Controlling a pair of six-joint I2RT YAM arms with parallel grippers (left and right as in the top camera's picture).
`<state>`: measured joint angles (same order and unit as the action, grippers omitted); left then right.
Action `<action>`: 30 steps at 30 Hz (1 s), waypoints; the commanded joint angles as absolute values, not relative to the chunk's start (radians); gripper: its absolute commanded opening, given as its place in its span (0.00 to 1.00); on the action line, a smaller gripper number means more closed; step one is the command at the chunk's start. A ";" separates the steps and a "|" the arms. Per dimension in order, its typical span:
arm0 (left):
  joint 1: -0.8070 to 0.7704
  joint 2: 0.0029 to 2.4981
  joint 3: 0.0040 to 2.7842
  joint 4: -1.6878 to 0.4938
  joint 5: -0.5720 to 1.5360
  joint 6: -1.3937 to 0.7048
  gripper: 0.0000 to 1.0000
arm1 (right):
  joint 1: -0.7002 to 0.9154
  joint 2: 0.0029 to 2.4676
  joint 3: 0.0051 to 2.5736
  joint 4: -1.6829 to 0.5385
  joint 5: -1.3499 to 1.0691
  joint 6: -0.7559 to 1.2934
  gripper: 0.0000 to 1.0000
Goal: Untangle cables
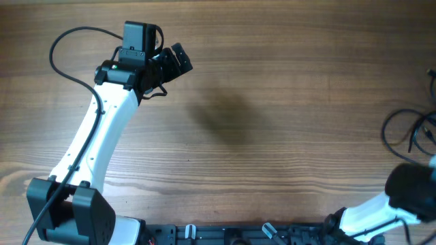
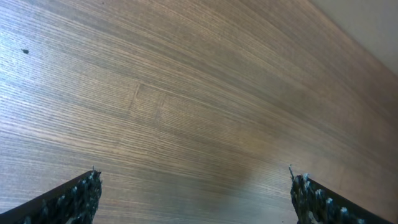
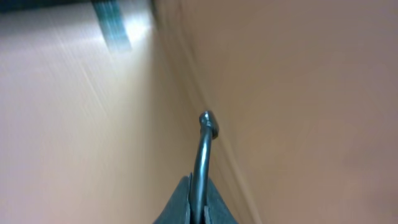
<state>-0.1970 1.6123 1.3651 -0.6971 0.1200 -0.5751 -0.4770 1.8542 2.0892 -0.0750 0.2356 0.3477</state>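
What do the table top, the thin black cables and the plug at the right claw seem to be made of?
The table: wood or wood-look laminate, brown, matt; fine grain lines cross it. The cables: probably black rubber or plastic sheath, as they bend in loose loops. The plug, on a cable gripped by the right claw: grey with a sheen, perhaps metal, though blurred.

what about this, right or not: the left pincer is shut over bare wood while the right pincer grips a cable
Not right: the left wrist view shows the left pincer open, not shut, over bare wood. The right pincer does grip a cable.
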 commanded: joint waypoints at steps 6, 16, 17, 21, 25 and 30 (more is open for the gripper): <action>-0.194 1.620 1.360 -0.696 0.110 -0.584 1.00 | -0.431 2.080 2.073 -0.641 -0.068 0.528 0.04; -0.194 1.620 1.360 -0.697 0.110 -0.584 1.00 | -0.561 2.188 2.073 -0.791 0.096 0.793 0.04; -0.194 1.620 1.360 -0.696 0.110 -0.584 1.00 | -0.584 2.188 2.073 -0.815 0.110 0.793 0.04; -0.194 1.620 1.360 -0.696 0.110 -0.584 1.00 | -0.622 2.230 2.069 -0.915 0.229 0.791 0.11; -0.194 1.620 1.360 -0.697 0.110 -0.584 1.00 | -0.627 2.293 2.069 -0.950 0.236 0.785 0.62; -0.194 1.620 1.360 -0.696 0.110 -0.584 1.00 | -0.627 2.276 2.074 -0.897 0.199 0.684 1.00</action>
